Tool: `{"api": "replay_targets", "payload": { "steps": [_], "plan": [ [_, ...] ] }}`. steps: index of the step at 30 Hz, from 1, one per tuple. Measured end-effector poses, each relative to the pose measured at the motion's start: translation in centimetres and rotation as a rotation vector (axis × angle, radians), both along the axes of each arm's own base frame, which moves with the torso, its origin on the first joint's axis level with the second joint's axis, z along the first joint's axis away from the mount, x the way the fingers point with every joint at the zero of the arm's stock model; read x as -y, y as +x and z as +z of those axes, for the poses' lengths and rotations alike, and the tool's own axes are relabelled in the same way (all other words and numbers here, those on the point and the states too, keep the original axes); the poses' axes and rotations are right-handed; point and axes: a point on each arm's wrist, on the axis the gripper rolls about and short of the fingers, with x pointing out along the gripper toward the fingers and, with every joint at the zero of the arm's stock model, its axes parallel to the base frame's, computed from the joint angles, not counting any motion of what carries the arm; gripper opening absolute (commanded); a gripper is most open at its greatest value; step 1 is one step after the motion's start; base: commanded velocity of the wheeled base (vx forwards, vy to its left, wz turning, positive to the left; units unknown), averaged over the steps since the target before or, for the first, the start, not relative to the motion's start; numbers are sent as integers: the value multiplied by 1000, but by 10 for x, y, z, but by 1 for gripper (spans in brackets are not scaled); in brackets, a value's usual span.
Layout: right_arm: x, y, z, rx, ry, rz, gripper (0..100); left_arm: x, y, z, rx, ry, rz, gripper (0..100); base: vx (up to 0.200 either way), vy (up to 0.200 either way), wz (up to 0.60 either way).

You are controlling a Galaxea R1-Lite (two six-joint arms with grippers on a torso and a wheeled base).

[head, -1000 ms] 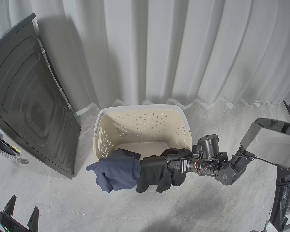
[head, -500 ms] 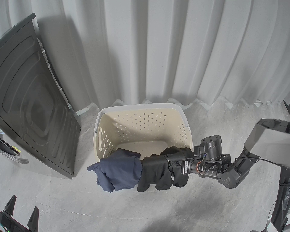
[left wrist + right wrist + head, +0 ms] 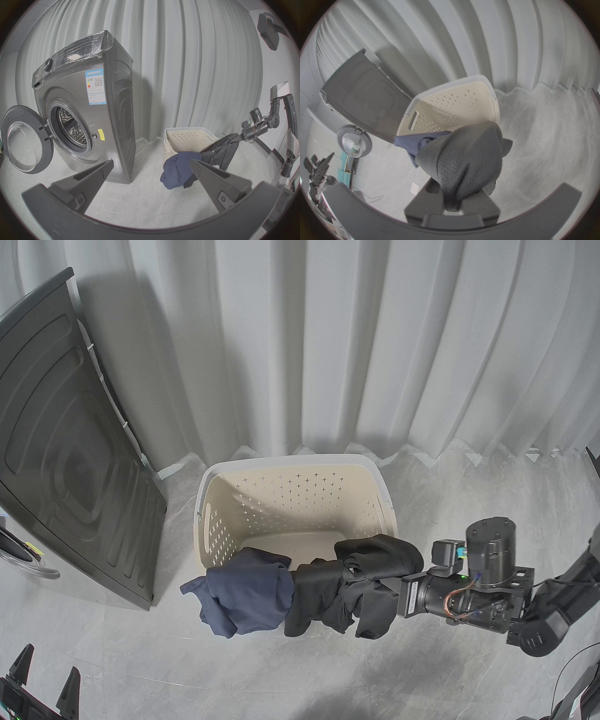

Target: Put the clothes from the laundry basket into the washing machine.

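A cream laundry basket (image 3: 382,485) stands on the floor before the curtain. A navy garment (image 3: 247,593) hangs over its front rim, and a black garment (image 3: 340,596) hangs beside it. My right gripper (image 3: 392,591) is shut on the black garment's right end, just outside the basket's front right corner. In the right wrist view the black garment (image 3: 465,162) drapes over and hides the fingers. My left gripper (image 3: 150,175) is open and holds nothing, low and well left of the basket (image 3: 187,137). The washing machine (image 3: 93,103) stands at the left with its round door (image 3: 23,139) swung open.
The washing machine's grey side panel (image 3: 62,446) leans close to the basket's left side. White curtains (image 3: 350,346) close off the back. Bare grey floor (image 3: 262,671) lies in front of the basket and to its right.
My right arm has drawn back to the right and risen, pulling the black garment's end up and off the rim. The navy garment and the left gripper stayed put.
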Motion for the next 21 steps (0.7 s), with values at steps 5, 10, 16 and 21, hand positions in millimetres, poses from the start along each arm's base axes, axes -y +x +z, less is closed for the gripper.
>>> {"api": "replay_targets", "payload": {
  "steps": [5,10,16,21],
  "plan": [
    [8,-28,33,74,90,24,0,0,0,0,0,1,0,100,0,0,0],
    [20,-49,60,154,157,41,0,0,0,0,0,4,0,100,0,0,0],
    [31,-65,72,279,88,90,0,0,0,0,0,4,0,100,-167,0,0],
    [35,-72,70,284,74,105,0,0,0,0,0,3,1,100,-200,0,0]
  ]
}}
